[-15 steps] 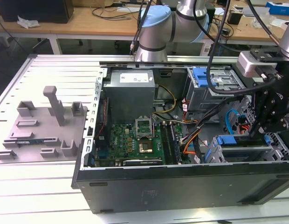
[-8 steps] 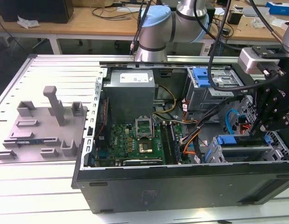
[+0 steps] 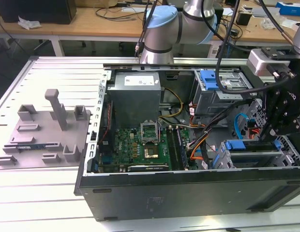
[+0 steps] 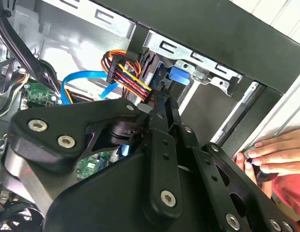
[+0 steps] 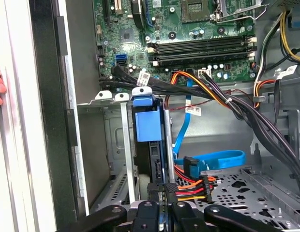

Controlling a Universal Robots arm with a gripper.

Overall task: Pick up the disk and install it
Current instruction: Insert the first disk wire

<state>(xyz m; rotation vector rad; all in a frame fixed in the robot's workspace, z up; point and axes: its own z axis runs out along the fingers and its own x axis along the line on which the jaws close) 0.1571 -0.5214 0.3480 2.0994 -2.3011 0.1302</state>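
Note:
The disk [image 5: 157, 162] stands on edge in a slot of the metal drive cage [image 5: 122, 145] at the front corner of the open computer case. Its blue bracket [image 5: 147, 123] sits at the top of the slot. In the exterior view the disk [image 3: 242, 146] lies in the cage at that view's right. My black gripper [image 5: 163, 193] reaches down onto the disk's near end, with its fingers drawn together on the disk's edge. In the second wrist view the gripper [image 4: 165, 104] ends just short of the blue bracket [image 4: 177, 75]. In the exterior view the gripper [image 3: 277, 131] hangs over the cage.
A person's hands are at the white table's edge, beyond the case. Orange-red power cables [image 5: 193, 186] and a blue data cable [image 5: 213, 159] run close by the slot. The grey power supply [image 3: 135, 92], motherboard [image 3: 140, 145] and a grey fixture tray [image 3: 43, 130] lie further off.

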